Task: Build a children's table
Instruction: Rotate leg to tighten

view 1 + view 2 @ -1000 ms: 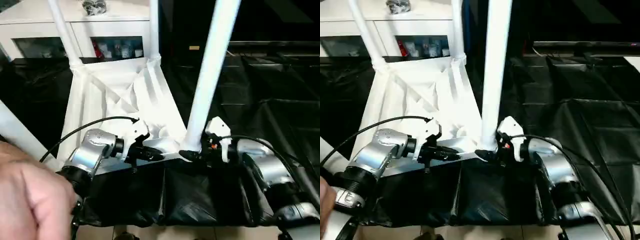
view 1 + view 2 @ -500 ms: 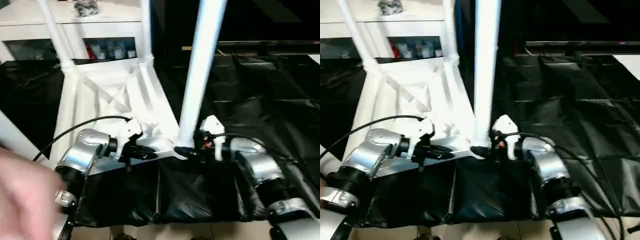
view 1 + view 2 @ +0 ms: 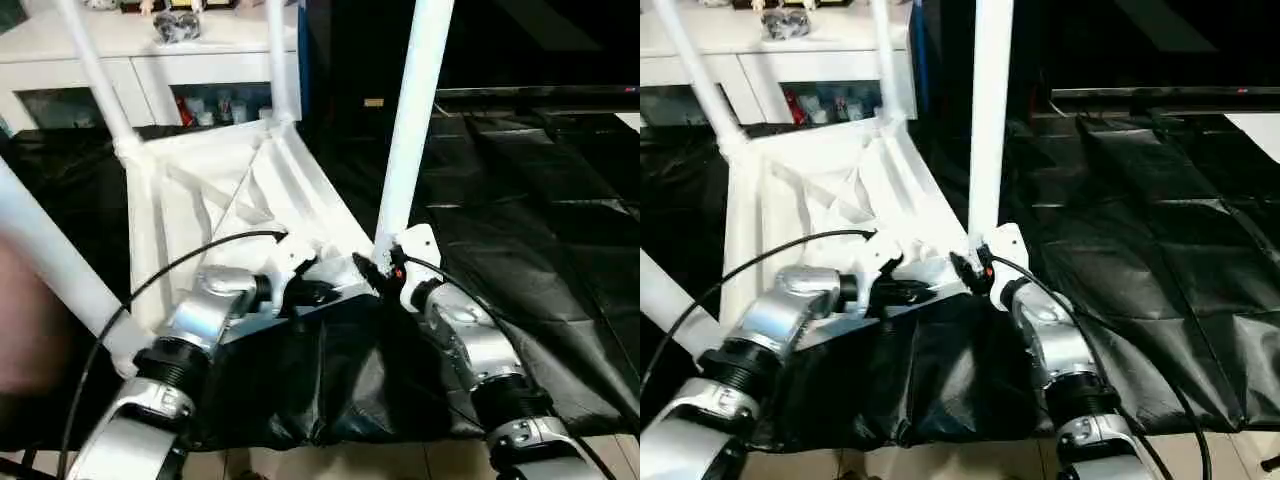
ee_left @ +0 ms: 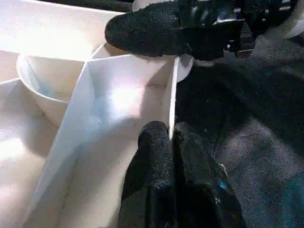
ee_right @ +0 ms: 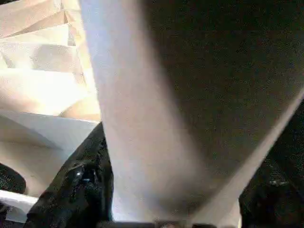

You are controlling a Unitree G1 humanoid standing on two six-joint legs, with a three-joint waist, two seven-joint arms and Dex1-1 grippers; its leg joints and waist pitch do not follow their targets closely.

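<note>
We see the tabletop lying underside up on the black sheet. Our left gripper pinches its near rim with fingers together, while our right gripper clamps the base of the upright leg at the near right corner.

Tabletop white plastic, smooth, matt, ribbed underside. Legs white tubes, smooth, faint sheen. Floor sheet black plastic film, glossy, creased. Forearms brushed silver metal. Left gripper fingers black, matt, finely textured. Cabinet white, smooth.
</note>
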